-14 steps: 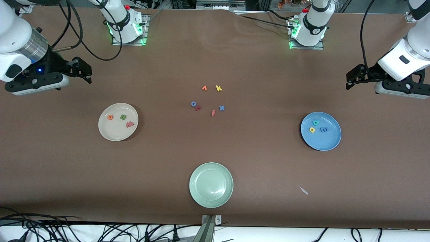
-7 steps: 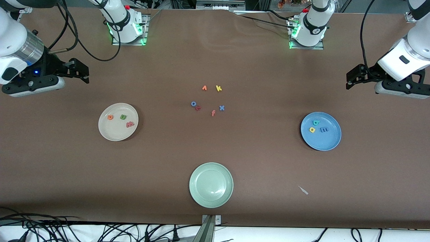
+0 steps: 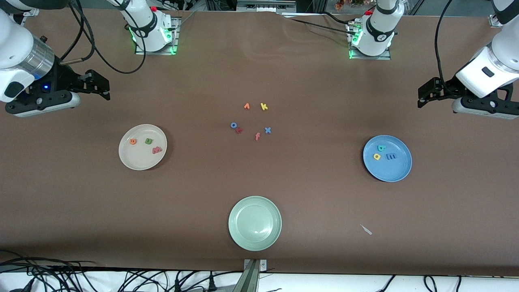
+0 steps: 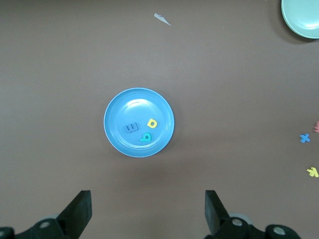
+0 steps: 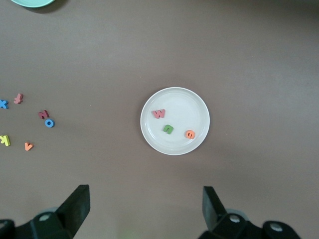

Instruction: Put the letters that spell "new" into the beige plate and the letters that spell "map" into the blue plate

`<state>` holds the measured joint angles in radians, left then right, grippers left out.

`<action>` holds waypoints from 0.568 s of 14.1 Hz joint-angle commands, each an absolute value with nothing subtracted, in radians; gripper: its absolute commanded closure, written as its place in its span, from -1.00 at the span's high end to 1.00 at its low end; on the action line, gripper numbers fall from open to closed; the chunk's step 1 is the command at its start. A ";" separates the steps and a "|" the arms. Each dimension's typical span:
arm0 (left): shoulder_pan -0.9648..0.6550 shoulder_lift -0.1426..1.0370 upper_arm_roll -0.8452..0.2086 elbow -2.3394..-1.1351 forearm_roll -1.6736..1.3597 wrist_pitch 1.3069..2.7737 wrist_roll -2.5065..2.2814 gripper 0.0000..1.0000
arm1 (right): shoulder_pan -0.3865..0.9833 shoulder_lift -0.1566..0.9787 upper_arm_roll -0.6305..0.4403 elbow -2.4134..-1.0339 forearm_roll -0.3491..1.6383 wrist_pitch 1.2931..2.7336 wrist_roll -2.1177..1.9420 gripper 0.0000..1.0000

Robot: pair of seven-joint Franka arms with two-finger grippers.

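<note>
Since a second ago the right pincer [image 3: 97, 83] has shifted a little toward the right arm's end of the table, and it now hangs above bare table at that end, farther from the front camera than the beige plate [image 3: 140, 162]; the plates and letters lie as they did. The green n [image 3: 149, 141], the orange e [image 3: 133, 141] and the pink-red w [image 3: 157, 150] all lie in the beige plate, apart from one another. The blue m [image 3: 391, 156], the teal a [image 3: 381, 148] and the yellow p [image 3: 376, 156] lie close together in the blue plate [image 3: 393, 172], toward the left arm's end. The left pincer [image 3: 429, 92] waits in the air over bare table at that end. Both pincers stand with fingers wide apart and hold nothing. Mid-table lie the spare letters: a yellow k [image 3: 264, 106], an orange letter [image 3: 246, 106], a blue o [image 3: 233, 125] touching a dark red letter [image 3: 239, 130], a pink-red f [image 3: 257, 136] and a blue x [image 3: 267, 130]. Nearest the front camera sits the pale green plate [image 3: 254, 223], with a small pale scrap [image 3: 366, 229] on the table toward the left arm's end.
</note>
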<state>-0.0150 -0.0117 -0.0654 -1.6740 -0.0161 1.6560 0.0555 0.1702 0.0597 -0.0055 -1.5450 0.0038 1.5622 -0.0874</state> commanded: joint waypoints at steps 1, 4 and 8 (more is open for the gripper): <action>-0.021 -0.020 -0.058 -1.672 -0.025 1.644 0.075 1.00 | 0.163 0.051 -0.006 -1.551 0.025 1.566 -0.098 0.99; -0.021 -0.020 -0.058 -1.672 -0.025 1.643 0.074 1.00 | 0.163 0.052 -0.003 -1.548 0.023 1.566 -0.098 1.00; -0.021 -0.020 -0.058 -1.672 -0.025 1.644 0.075 1.00 | 0.163 0.055 -0.005 -1.548 0.021 1.562 -0.098 0.99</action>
<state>-0.0150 -0.0117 -0.0654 -1.6740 -0.0161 1.6558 0.0556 0.1702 0.0598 -0.0055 -1.5450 0.0039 1.5642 -0.0874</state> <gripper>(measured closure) 0.000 0.000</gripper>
